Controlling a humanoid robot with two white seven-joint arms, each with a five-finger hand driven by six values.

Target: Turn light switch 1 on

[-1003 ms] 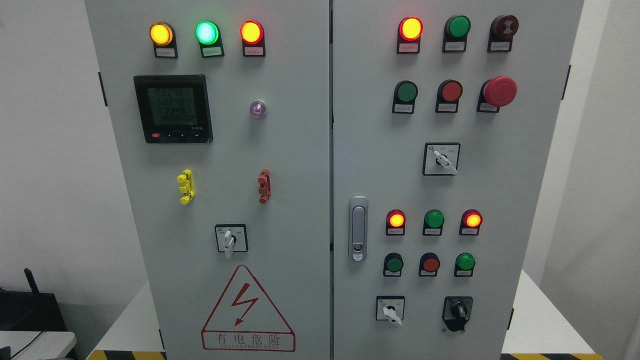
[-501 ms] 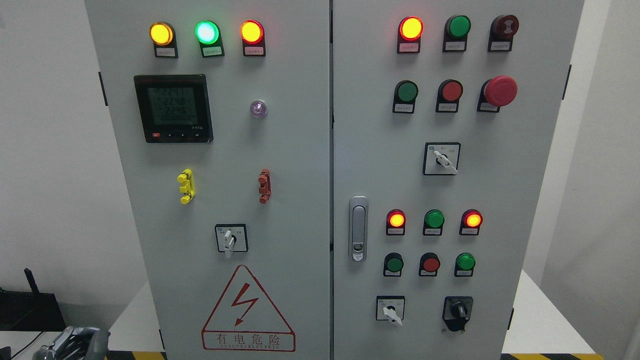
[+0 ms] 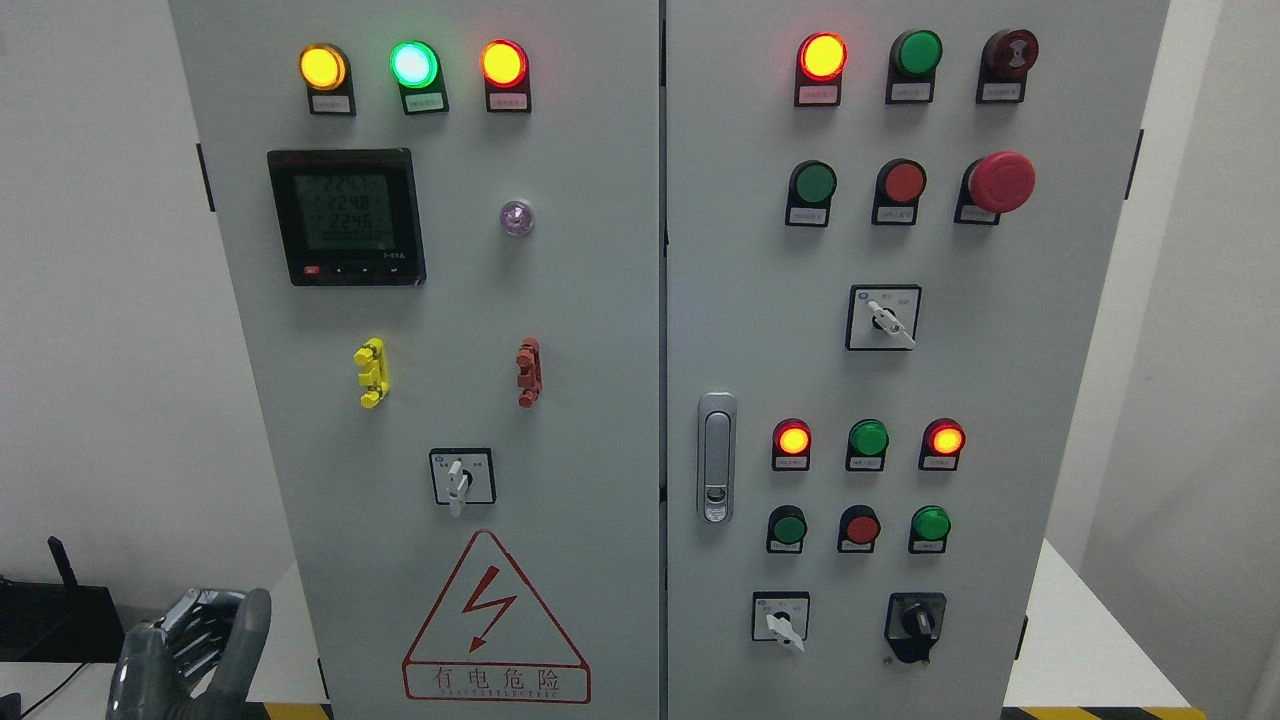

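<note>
Control cabinet (image 3: 600, 300) faces the camera; left hand (image 3: 190, 650) sits at the lower left corner, fingers loosely spread, empty, well below the switches, likely positioned for reaching them.

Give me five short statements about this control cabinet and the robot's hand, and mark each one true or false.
1. The left hand shows at the lower left, touching no control. True.
2. The green lamp in the left door's top row is dark. False: it is lit, between a lit yellow and a lit red lamp.
3. The red mushroom button sits on the right door. True.
4. The meter display is on the right door. False: it is on the left door, upper left.
5. The warning triangle sits below the left door's rotary switch. True.
</note>
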